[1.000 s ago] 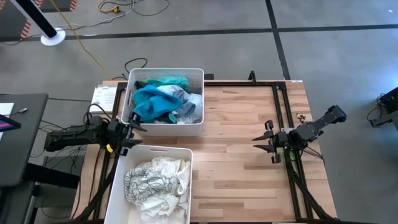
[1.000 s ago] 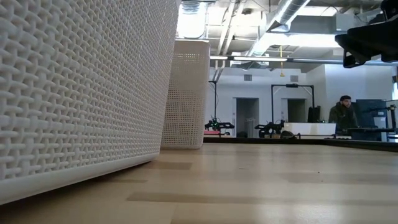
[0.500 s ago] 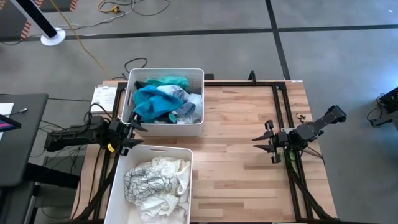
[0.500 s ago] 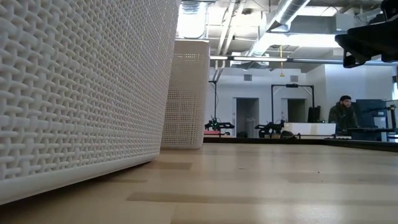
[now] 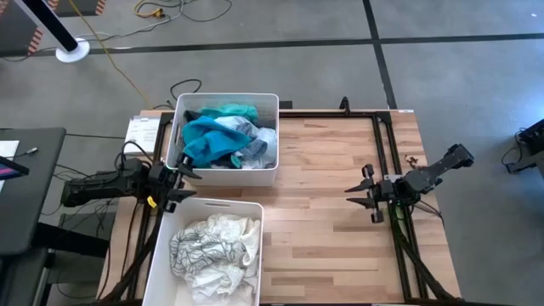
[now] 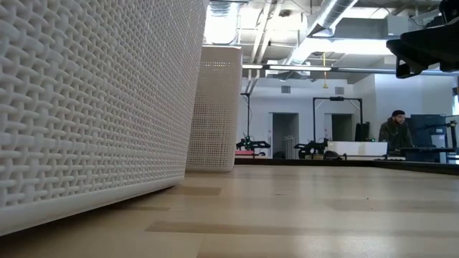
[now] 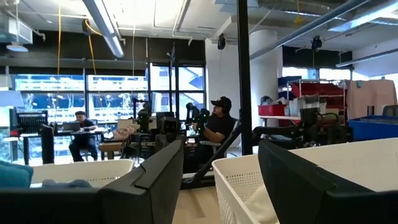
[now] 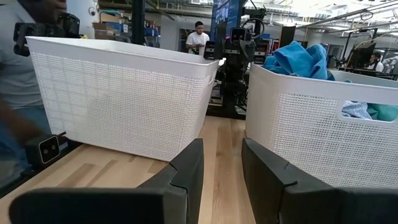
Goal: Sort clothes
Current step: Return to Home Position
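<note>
The coloured clothes [image 5: 223,136], teal, bright blue and grey, lie heaped in the far white bin [image 5: 270,104]. White clothes [image 5: 214,246] fill the near white bin [image 5: 161,246]. My left gripper [image 5: 189,185] hovers at the table's left edge, level with the gap between the two bins. It is open, with nothing between its fingers [image 7: 163,177]. My right gripper [image 5: 355,195] hovers over the table's right part and points at the bins. It is open and empty too [image 8: 222,168].
Bare wooden tabletop [image 5: 331,170] stretches between the bins and my right gripper. A black frame rail [image 5: 387,153] runs along the right side. The right wrist view shows a person's sleeve [image 8: 18,81] at the table's left. More people sit in the room behind [image 7: 217,124].
</note>
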Controlling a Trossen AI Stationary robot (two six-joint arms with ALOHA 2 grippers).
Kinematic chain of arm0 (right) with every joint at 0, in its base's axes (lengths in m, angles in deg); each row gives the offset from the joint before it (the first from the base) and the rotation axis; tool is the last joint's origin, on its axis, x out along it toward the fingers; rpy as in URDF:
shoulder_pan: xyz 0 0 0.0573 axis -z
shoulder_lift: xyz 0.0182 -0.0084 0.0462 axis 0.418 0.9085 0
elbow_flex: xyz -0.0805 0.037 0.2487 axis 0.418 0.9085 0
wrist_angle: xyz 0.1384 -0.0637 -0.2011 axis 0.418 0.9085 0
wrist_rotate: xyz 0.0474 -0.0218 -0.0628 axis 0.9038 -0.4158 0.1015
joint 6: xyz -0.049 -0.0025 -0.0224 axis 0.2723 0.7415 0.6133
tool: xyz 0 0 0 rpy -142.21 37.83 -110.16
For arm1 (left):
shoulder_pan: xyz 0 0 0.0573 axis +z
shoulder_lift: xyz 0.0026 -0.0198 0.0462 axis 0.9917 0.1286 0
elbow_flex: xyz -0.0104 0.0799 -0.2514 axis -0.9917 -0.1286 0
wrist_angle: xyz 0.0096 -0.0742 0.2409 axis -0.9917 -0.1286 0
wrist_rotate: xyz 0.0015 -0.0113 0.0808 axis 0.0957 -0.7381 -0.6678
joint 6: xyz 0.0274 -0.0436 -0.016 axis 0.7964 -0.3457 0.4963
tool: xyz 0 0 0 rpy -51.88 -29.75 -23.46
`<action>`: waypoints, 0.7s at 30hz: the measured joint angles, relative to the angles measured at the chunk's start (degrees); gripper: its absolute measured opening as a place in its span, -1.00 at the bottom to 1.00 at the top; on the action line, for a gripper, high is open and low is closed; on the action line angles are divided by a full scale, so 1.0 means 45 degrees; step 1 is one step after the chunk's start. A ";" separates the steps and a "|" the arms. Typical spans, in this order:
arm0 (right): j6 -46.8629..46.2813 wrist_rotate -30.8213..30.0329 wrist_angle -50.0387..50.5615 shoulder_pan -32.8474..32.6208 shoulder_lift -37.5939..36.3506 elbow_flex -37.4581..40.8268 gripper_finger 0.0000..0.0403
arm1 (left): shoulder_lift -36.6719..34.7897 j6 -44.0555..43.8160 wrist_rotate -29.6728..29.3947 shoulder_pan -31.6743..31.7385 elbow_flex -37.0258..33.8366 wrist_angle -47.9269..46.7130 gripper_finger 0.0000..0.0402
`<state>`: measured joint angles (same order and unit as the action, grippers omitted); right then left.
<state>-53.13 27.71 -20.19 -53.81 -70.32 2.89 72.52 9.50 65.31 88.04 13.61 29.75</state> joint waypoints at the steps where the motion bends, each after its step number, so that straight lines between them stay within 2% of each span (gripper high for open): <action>1: 0.0000 0.0001 0.0004 0.0000 0.0003 0.0000 -0.39 | 0.0000 -0.0228 -0.0004 0.0000 0.0000 -0.0008 0.01; 5: 0.0000 0.0001 -0.0001 0.0000 0.0000 0.0000 -0.39 | 0.0000 -0.0616 0.0043 0.0000 0.0000 0.0051 0.01; 11: 0.0000 0.0001 0.0000 -0.0005 0.0000 0.0000 -0.39 | 0.0000 0.0735 -0.0001 0.0000 0.0000 0.0073 0.01; 18: 0.0000 0.0001 0.0001 -0.0005 0.0005 0.0000 -0.39 | 0.0005 -0.0827 0.0038 0.0010 0.0000 0.0085 0.01; 21: 0.0000 0.0001 0.0001 -0.0005 0.0002 0.0000 -0.39 | 0.0005 -0.0268 0.0037 0.0010 0.0000 -0.0015 0.01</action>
<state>-53.13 27.71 -20.18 -53.83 -70.31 2.89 72.54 8.30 65.48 88.08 13.61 29.68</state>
